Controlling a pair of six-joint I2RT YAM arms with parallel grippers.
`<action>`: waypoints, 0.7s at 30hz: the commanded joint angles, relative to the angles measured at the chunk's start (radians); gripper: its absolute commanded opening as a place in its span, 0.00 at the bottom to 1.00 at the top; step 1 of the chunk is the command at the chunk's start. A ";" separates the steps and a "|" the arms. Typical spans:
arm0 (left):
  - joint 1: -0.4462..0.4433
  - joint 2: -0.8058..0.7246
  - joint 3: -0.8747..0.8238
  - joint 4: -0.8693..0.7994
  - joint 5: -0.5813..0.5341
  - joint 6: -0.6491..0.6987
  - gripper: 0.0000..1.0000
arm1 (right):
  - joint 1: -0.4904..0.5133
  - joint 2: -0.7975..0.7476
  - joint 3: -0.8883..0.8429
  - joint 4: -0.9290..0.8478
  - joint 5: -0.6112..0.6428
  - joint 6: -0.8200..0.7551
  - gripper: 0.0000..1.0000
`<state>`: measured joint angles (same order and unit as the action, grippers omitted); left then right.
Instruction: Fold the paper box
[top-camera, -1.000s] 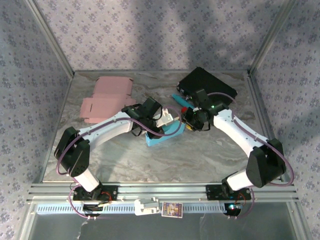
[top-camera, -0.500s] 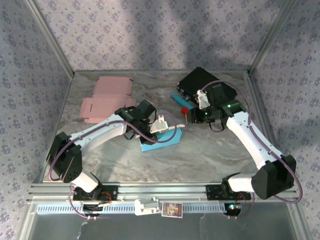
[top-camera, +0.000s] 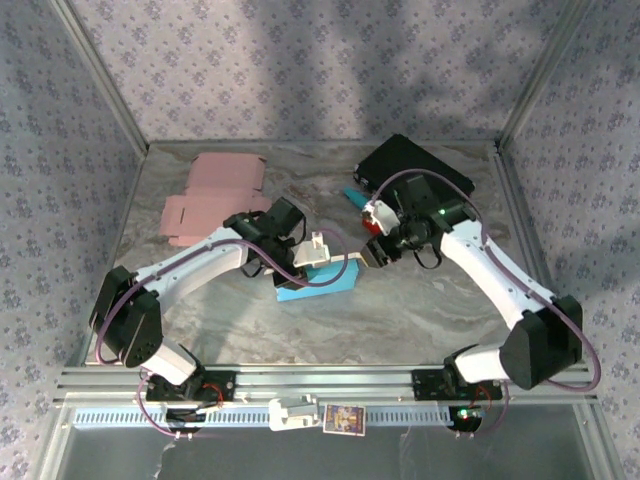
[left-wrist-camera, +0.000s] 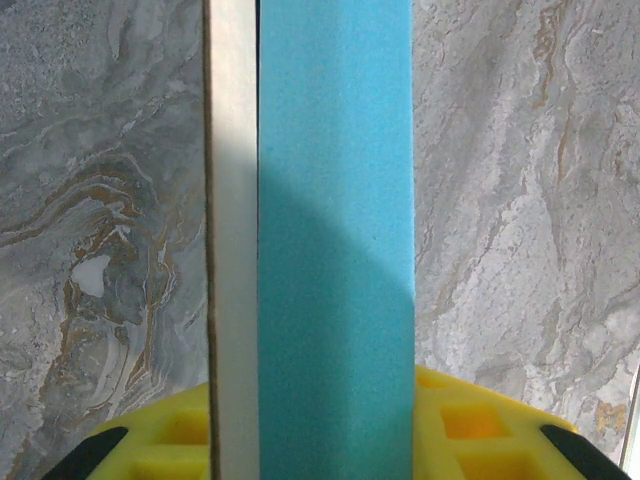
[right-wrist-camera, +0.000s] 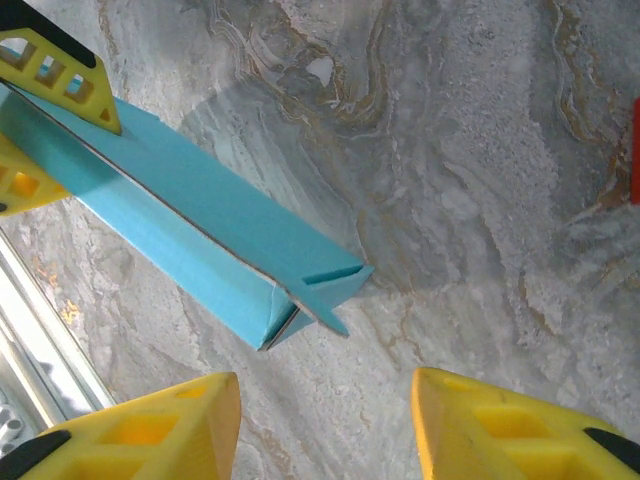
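Marbled table (top-camera: 420, 300), left end effector (top-camera: 318, 252) clamping blue paper box (top-camera: 320, 281), right end effector (right-wrist-camera: 325, 415) half open nearby

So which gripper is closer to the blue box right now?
Left. The left gripper is clamped on the blue box, a finger on each side. The right gripper is open just off the box's folded end, not touching it.

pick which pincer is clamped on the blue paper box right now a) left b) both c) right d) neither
A: the left pincer is closed on both faces of the blue folded paper box, while the right pincer hangs open, with grey marble table showing between it and the box's end.
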<state>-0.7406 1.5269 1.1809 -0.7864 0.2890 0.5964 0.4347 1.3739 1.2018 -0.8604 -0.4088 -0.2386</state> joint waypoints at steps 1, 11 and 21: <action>0.010 0.004 -0.019 -0.102 0.008 0.042 0.24 | 0.003 0.029 0.056 -0.045 -0.020 -0.071 0.51; 0.023 0.017 -0.012 -0.102 0.025 0.056 0.24 | 0.035 0.089 0.090 -0.073 -0.040 -0.099 0.51; 0.026 0.029 -0.006 -0.102 0.035 0.056 0.24 | 0.054 0.143 0.115 -0.061 0.019 -0.103 0.50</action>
<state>-0.7200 1.5276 1.1809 -0.8013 0.3149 0.6289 0.4793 1.5036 1.2770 -0.9024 -0.4099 -0.3161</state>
